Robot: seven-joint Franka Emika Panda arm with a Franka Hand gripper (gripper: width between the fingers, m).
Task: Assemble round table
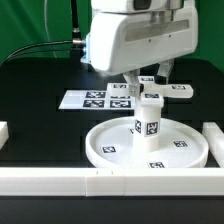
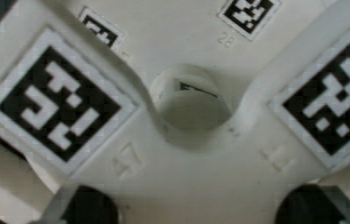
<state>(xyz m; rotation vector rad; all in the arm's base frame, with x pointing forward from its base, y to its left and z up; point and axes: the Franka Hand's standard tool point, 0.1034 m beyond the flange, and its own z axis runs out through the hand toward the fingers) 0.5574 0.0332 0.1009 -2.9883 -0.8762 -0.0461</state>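
Observation:
The large rimmed round disc (image 1: 110, 150) lies on the black table. The thick short cylinder (image 1: 148, 122) stands upright in the disc's centre, tags on its side. The cross-shaped piece (image 1: 180, 92) is held level just above the cylinder's top. In the wrist view the cross-shaped piece (image 2: 186, 150) fills the frame, with two large tags and a rounded notch between two arms. My gripper (image 1: 148, 88) comes down from above. In the wrist view my gripper (image 2: 207, 205) has dark fingers (image 2: 87, 206) on either side of the middle of the cross, shut on it.
The marker board (image 1: 90, 99) lies flat behind the disc, toward the exterior view's left. Long white rails run along the front (image 1: 100, 181), with ends at the right (image 1: 214, 138) and left (image 1: 3, 131). A black cable hangs at the back.

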